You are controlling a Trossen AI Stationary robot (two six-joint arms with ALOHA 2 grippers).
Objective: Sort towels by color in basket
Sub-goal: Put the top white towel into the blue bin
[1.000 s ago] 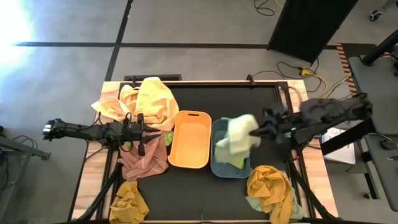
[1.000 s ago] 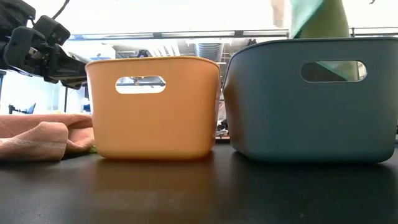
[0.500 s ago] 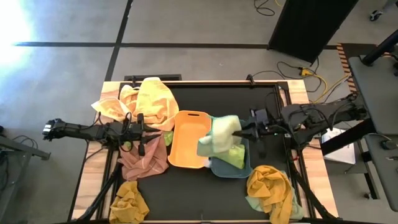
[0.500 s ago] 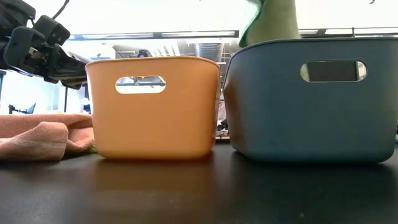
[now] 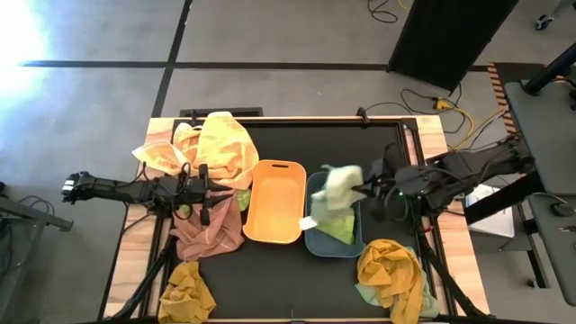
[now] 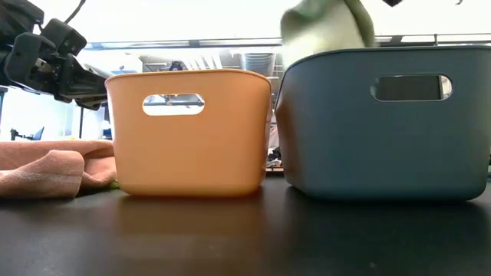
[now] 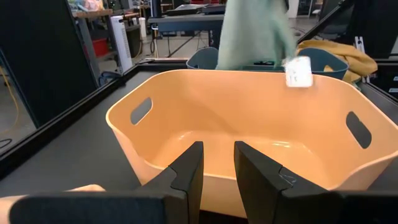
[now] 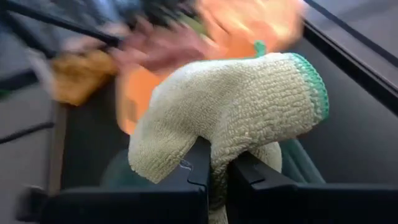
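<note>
My right gripper (image 5: 362, 187) is shut on a pale green towel (image 5: 335, 191) above the blue-grey basket (image 5: 331, 249). In the low view the towel (image 6: 326, 27) rises above that basket's rim (image 6: 383, 52). A lime green towel (image 5: 339, 230) lies inside the basket. The orange basket (image 5: 274, 166) stands to its left with no towel in it, as the left wrist view (image 7: 236, 149) shows. My left gripper (image 7: 217, 163) is empty, its fingers a narrow gap apart. It is level at the orange basket's left side (image 5: 230, 190), above a salmon pink towel (image 5: 207, 232). My right gripper pinches a bunched part of the pale green towel (image 8: 214, 140) between its two fingers, several layers thick. The fingers come about level from the table's right side. The towel bulges out past the fingertips, and its lower end with a white tag (image 5: 306, 222) hangs down over the blue-grey basket.
Yellow towels (image 5: 214, 142) are heaped at the far left. A mustard towel (image 5: 186, 292) lies at the near left. A mustard and pale green heap (image 5: 389, 270) lies at the near right. The salmon pink towel also shows in the low view (image 6: 46, 169), left of the orange basket.
My right gripper has carried the pale green towel toward the table's left, over the rim between the two baskets. It has then drawn back a little to the right. The towel has swung with it and now hangs over the blue-grey basket.
</note>
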